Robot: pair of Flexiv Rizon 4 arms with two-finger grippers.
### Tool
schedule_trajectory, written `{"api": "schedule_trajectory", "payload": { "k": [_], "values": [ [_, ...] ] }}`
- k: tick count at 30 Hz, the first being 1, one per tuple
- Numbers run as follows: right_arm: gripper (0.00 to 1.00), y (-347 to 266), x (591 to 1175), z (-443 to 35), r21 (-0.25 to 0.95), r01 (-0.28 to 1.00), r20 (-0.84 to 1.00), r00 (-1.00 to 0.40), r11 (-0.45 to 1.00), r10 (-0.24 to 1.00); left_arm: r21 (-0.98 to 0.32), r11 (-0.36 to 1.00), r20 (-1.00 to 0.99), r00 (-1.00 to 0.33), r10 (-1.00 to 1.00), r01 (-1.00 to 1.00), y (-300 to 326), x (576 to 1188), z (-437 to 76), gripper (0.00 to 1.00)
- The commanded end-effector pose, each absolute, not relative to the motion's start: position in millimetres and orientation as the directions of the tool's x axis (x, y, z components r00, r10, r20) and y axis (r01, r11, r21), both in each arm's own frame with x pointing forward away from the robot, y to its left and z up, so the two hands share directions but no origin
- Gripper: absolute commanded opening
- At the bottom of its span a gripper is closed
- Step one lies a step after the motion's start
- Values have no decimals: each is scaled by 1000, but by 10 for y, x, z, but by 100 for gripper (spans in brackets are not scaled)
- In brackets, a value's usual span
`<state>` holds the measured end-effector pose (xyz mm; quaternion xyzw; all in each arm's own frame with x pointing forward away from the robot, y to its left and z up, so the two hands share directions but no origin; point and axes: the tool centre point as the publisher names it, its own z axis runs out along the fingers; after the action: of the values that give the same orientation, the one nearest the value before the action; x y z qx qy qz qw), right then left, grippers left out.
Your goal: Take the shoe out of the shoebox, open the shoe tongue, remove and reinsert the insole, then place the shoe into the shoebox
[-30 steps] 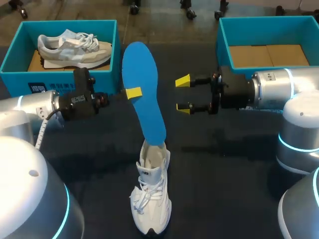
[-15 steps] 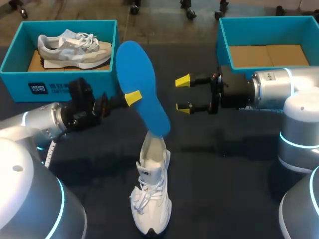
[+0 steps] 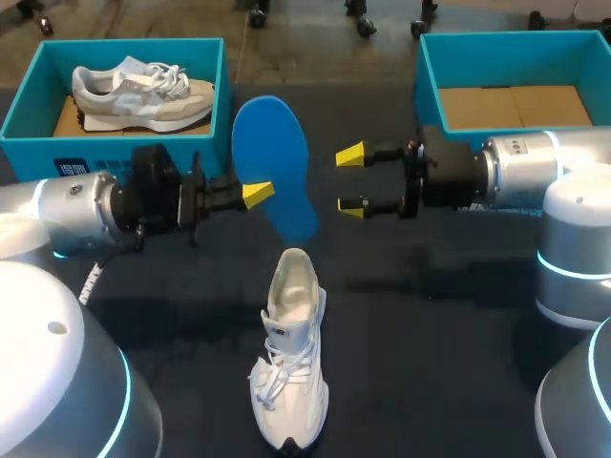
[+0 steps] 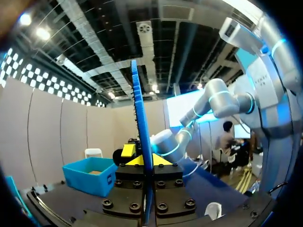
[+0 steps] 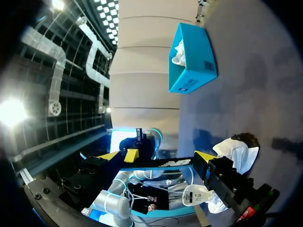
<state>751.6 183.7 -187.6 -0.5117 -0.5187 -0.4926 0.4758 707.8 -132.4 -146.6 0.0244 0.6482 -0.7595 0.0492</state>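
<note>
In the head view, the insole (image 3: 272, 162) hides the far finger of the left claw (image 3: 258, 191). From the right wrist, the shoe (image 5: 235, 150) lies partly behind a finger of the right claw (image 5: 161, 158).

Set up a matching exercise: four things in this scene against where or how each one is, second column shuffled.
1. blue insole
2. white shoe
3. grey shoe
4. right gripper

A. open, empty
B. in the left shoebox
C. on the table, outside any box
D. held by the left gripper

Pairs: 1-D, 2-C, 3-B, 4-A
</note>
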Motion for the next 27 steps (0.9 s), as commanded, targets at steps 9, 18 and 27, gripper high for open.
{"api": "schedule_trajectory", "payload": {
  "k": [9,18,27],
  "values": [
    [100,1856,7516,-1875,23,1000,998,-22,-10,65,-965,-112,-235,-972,-25,237,-1266,7088,-1414,0],
    [100,1856,7516,-1875,23,1000,998,-22,-10,65,-678,65,-712,-676,188,732,-1127,7236,-1539,0],
    [100,1856,7516,-1875,23,1000,998,-22,-10,65,-665,12,-719,-644,263,747,-1041,7264,-1594,0]
  ]
}}
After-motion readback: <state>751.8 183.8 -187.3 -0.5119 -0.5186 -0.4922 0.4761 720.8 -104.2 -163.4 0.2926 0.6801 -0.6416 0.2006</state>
